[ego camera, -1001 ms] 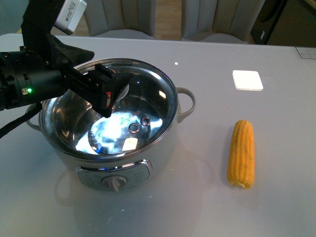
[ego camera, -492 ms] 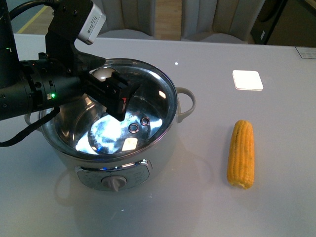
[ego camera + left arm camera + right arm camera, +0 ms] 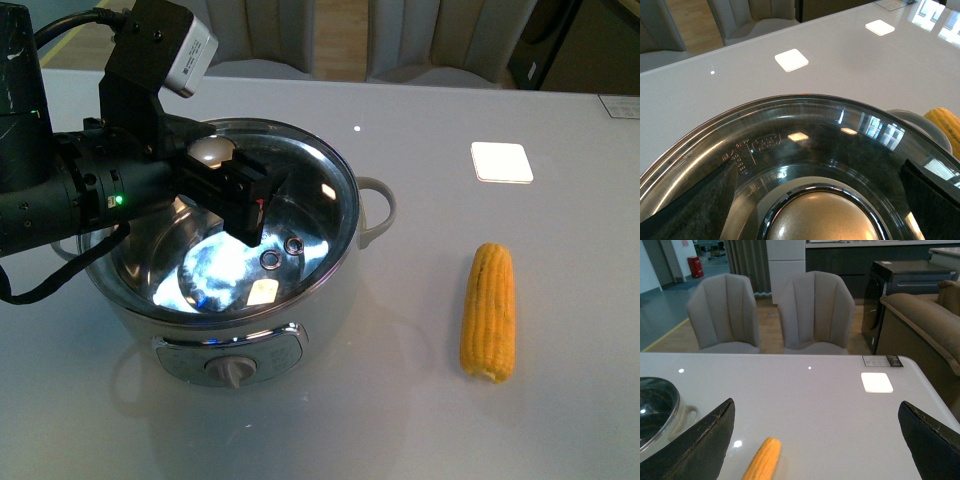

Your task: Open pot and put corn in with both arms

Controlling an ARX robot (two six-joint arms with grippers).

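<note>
Hovering left hand (image 3: 248,205) over pot (image 3: 335,295) lid (image 3: 315,205); corn (image 3: 488,312) well apart, rightward.

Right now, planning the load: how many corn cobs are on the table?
1. The yellow-orange husked corn cob lies right of the round white electric pot.

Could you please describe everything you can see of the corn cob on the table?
The corn is a single husked cob, yellow-orange, with neat lengthwise rows of kernels and a blunter, slightly darker near end. It lies flat on the glossy white table, to the right of the pot and clearly apart from it, its length pointing roughly away from the robot. Only the table touches it.
</note>
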